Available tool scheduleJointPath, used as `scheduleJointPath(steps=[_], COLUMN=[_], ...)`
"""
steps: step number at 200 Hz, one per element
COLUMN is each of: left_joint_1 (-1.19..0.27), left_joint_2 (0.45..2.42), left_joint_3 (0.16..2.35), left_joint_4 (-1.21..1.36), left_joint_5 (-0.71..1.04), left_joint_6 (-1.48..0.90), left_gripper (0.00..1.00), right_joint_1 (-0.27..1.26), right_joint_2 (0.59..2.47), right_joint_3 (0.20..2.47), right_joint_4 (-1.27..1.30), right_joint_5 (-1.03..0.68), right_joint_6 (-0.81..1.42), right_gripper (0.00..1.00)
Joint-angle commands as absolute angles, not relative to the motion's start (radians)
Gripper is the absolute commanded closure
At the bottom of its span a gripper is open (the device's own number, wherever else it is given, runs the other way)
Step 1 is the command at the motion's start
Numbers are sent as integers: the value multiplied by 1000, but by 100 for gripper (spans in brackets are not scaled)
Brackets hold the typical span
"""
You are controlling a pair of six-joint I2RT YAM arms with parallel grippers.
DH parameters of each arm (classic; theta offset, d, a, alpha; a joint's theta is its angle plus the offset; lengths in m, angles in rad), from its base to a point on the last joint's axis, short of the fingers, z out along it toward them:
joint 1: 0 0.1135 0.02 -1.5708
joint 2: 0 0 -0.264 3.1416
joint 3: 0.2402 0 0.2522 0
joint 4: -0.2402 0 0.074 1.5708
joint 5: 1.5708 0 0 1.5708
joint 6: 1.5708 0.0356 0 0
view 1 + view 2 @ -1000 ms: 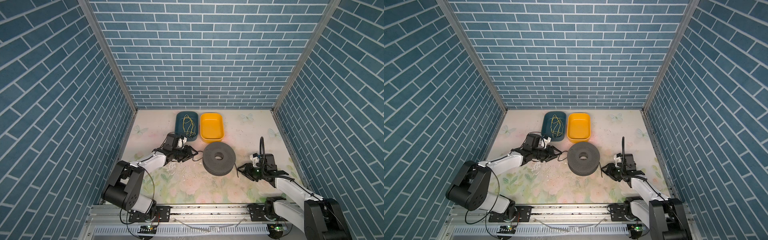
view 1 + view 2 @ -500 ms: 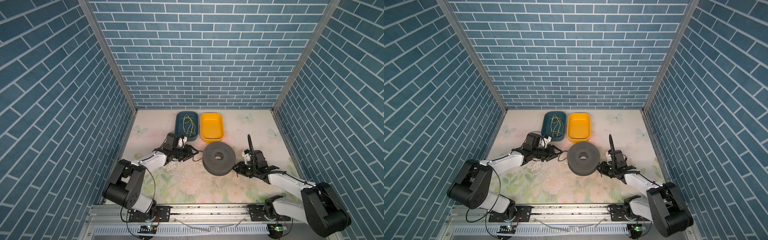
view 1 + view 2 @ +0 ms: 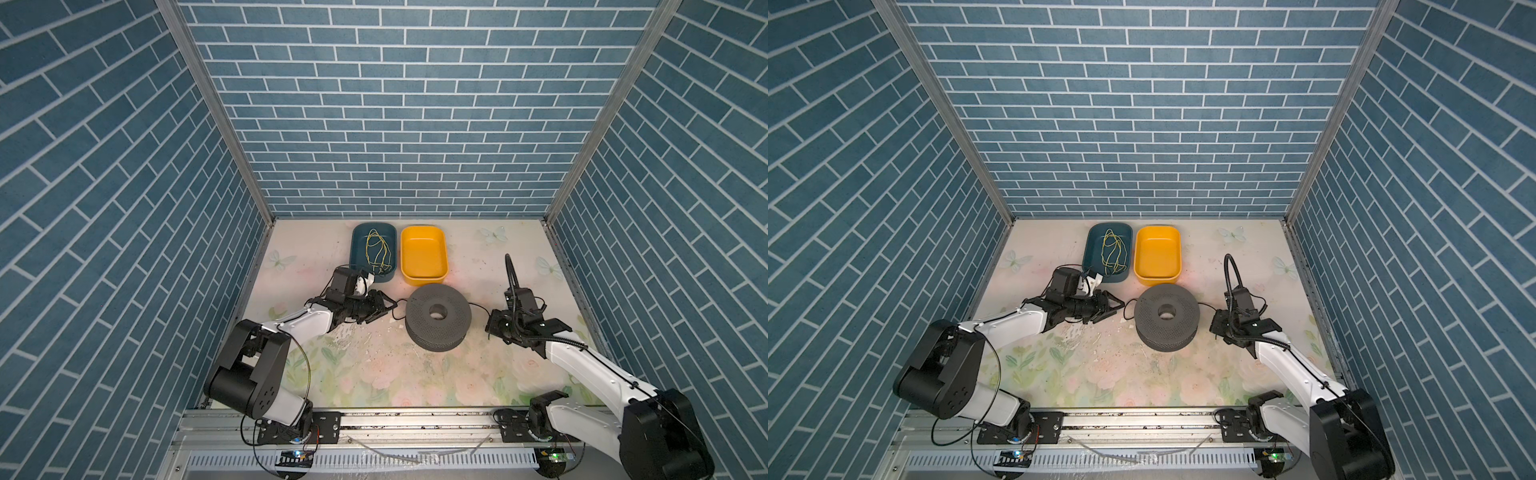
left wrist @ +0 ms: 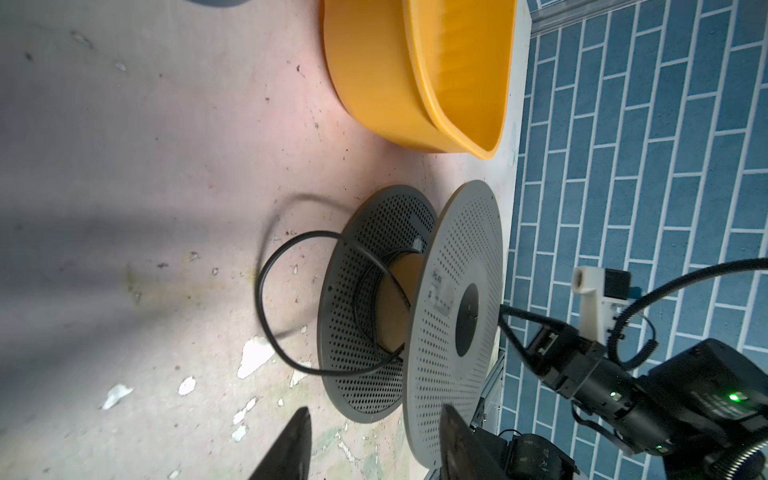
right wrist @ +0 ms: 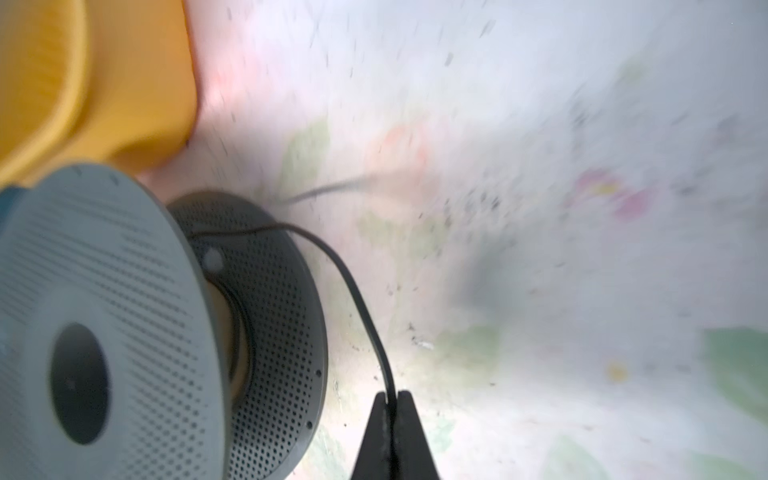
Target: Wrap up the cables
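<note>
Left gripper (image 3: pixel 385 309) sits low over the table (image 3: pixel 374 374), just left of the grey spool (image 3: pixel 419 316). Its jaws stand part open, and its wrist view shows nothing between them. Behind it is the blue tray (image 3: pixel 359 270) holding a yellow-green wire (image 3: pixel 376 249), with the yellow tray (image 3: pixel 422 253) just beside that. The spool lies flat, hole upward. I find the cable (image 5: pixel 357 299) partly wound on the core between the two perforated flanges. One slack loop spills onto the table on the left side. On the right side it arcs out of the spool into the right gripper (image 5: pixel 390 405), whose jaws are pinched tight on it, near the spool but apart from it.
</note>
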State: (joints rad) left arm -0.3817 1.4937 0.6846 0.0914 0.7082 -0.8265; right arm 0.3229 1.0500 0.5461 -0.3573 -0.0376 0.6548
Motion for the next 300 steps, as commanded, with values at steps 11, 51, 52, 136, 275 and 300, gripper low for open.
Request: scheduleJointPath(steps=[11, 51, 52, 136, 275, 300], left_joint_1=[-376, -376, -376, -375, -245, -245], left_joint_2=[1475, 1488, 1489, 1461, 1288, 1227], left_joint_3=[670, 675, 675, 656, 592, 577], left_joint_4=[99, 113, 113, 126, 112, 114], left_joint_5=[718, 724, 724, 718, 731, 710], left_joint_6=[-820, -821, -821, -822, -809, -809], left_gripper=[50, 50, 50, 50, 49, 49], right_joint_1=[271, 252, 252, 325, 654, 708], right_joint_2=[945, 945, 946, 1208, 1255, 1257], right_joint_3=[576, 629, 630, 944, 1138, 1162], right_joint_4=[-529, -530, -526, -383, -382, -439], right_joint_5=[39, -34, -40, -433, -850, -859], right_joint_6=[624, 561, 557, 381, 301, 313], right_gripper=[100, 100, 100, 100, 100, 100])
